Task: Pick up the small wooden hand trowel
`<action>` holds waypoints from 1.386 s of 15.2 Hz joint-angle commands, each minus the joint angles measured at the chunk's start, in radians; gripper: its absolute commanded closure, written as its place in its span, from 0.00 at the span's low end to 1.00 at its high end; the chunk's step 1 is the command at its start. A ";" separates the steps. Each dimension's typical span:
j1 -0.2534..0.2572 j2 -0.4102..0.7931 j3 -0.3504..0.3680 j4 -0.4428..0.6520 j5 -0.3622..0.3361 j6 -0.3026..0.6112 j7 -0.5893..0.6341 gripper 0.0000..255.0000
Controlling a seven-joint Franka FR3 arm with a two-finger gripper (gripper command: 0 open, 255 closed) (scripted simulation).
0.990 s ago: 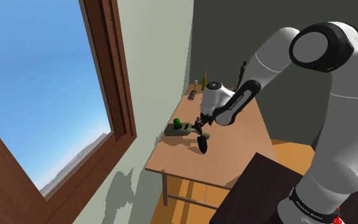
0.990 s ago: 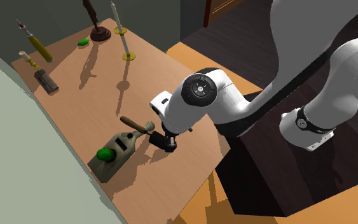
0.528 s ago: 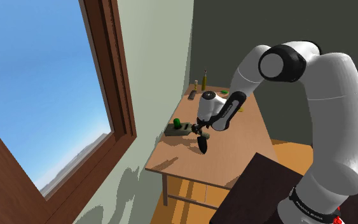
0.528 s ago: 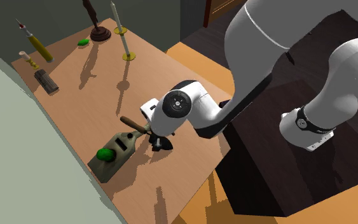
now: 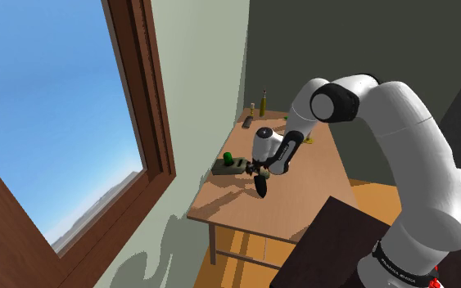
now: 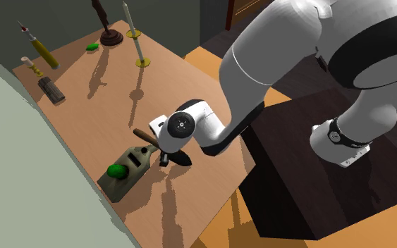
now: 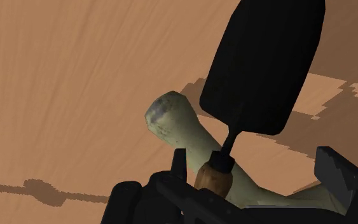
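The shoulder view looks from behind the stand [image 5: 335, 249], along the wall with the window [image 5: 56, 106], down toward the desk [image 5: 302, 192], which lies well off in mid-picture. The second exterior view hangs above the desk's wall-side edge, much nearer, and faces down across the desk top toward the stand. These two share the whole desk top, the arm [image 5: 400, 106] and the stand. The wrist view sits just above the desk, looking along the claw [image 7: 254, 162] at a small patch of its top.

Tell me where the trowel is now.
In the second exterior view the trowel lies on the table, across the grey-green block's neck, under the gripper.
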 commanded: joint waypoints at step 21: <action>0.001 0.007 -0.003 0.004 -0.001 0.004 0.003 1.00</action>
